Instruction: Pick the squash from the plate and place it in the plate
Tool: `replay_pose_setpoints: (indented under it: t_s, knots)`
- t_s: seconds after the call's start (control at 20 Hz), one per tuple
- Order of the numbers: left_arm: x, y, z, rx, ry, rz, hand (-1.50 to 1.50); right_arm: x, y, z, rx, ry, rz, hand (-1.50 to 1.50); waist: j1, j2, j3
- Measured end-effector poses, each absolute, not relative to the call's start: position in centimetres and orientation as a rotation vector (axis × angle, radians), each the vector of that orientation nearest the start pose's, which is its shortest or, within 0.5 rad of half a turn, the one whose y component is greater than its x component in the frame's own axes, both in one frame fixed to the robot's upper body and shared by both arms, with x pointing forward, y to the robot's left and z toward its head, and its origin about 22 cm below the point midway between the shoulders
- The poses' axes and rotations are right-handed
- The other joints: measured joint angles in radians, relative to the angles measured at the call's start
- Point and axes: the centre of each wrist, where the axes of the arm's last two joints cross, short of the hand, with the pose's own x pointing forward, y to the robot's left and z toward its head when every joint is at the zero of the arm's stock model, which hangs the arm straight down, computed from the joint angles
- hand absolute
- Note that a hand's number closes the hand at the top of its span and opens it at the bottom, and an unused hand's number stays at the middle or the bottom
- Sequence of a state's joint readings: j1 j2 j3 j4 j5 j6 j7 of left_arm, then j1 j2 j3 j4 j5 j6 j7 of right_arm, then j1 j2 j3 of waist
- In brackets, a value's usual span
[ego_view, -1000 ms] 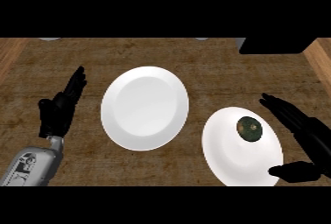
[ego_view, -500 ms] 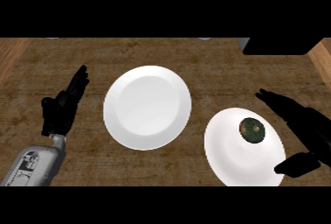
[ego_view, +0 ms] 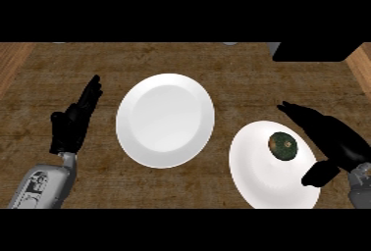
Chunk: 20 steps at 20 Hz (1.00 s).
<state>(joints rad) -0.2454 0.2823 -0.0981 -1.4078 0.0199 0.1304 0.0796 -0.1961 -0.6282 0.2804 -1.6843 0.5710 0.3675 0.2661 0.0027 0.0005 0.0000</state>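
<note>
Squash [ego_view: 283,145] is lying on the right plate [ego_view: 264,186]; right hand [ego_view: 330,139] is spreading unclenched beside it, presumably for grasping.

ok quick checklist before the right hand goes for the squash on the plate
1. Squash lies on the right plate, in view: ok.
2. Right hand is open beside the squash, not yet around it: ok.
3. Nothing stands between the hand and the squash: ok.
4. Middle plate has nothing on it to block the drop: ok.
5. Left hand rests open left of the middle plate, off it: ok.
6. How high the right hand is above the plate: cannot tell.
</note>
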Motion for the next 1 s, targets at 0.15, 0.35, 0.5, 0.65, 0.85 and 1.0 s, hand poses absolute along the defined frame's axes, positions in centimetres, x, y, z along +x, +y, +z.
replay_pose_setpoints:
  t_s: [0.15,0.35,0.5,0.65,0.85,1.0]
  knots:
    - [30.4,26.2,3.7,0.219,-1.558,-0.219,0.00,27.4,-27.0,8.3,-0.683,-1.132,1.335,-1.50,0.000,0.000,0.000]
    - [30.3,25.8,3.9,0.218,-1.556,-0.216,0.00,27.8,-26.5,6.4,-0.678,-1.099,1.354,-1.50,-0.001,0.000,0.000]
    - [30.1,25.4,4.0,0.219,-1.559,-0.219,0.00,28.5,-27.3,5.0,-0.680,-1.076,1.363,-1.50,0.000,0.000,0.000]
    - [30.1,25.9,4.4,0.221,-1.562,-0.221,0.00,29.0,-27.2,4.0,-0.677,-1.062,1.363,-1.50,0.000,0.000,0.000]
    - [30.1,25.3,4.7,0.222,-1.562,-0.220,0.00,29.2,-28.0,2.2,-0.676,-1.042,1.365,-1.50,-0.001,0.000,0.000]
    - [30.1,25.3,4.3,0.225,-1.565,-0.221,0.00,29.4,-28.1,1.4,-0.682,-1.047,1.372,1.50,-0.001,0.000,0.000]
